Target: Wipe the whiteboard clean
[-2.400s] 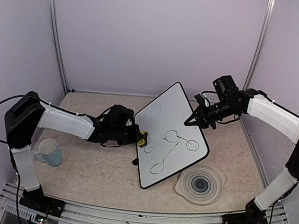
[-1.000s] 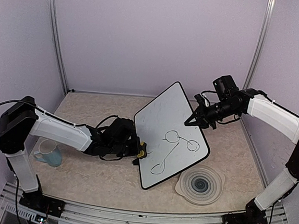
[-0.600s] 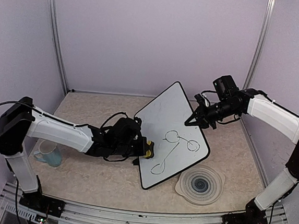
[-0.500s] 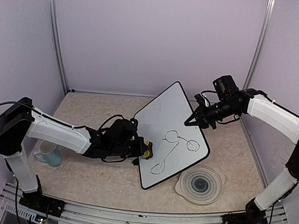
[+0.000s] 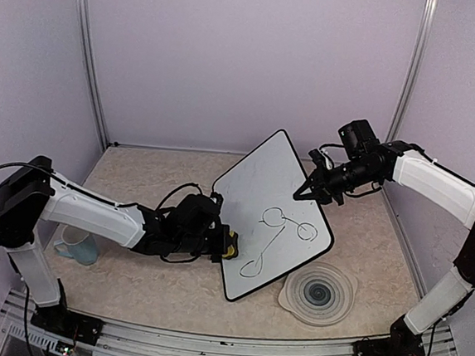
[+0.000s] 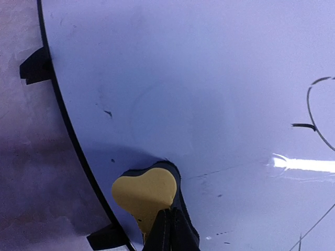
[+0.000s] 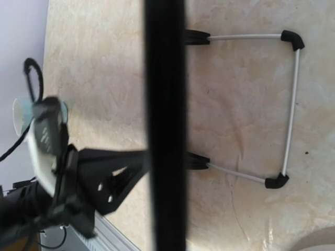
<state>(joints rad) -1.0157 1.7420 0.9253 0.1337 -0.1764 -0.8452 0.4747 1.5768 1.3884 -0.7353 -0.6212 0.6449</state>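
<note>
Whiteboard (image 5: 261,188) | left hand (image 6: 168,230) holds eraser (image 6: 145,192) on it, beside frame edge

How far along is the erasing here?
Done: the whiteboard looks wiped around the yellow eraser, with only faint specks there. In hand: the left hand presses the eraser onto the board near its left edge, while the right hand holds the right edge. Left: the marker loops and lines, not yet reached.
</note>
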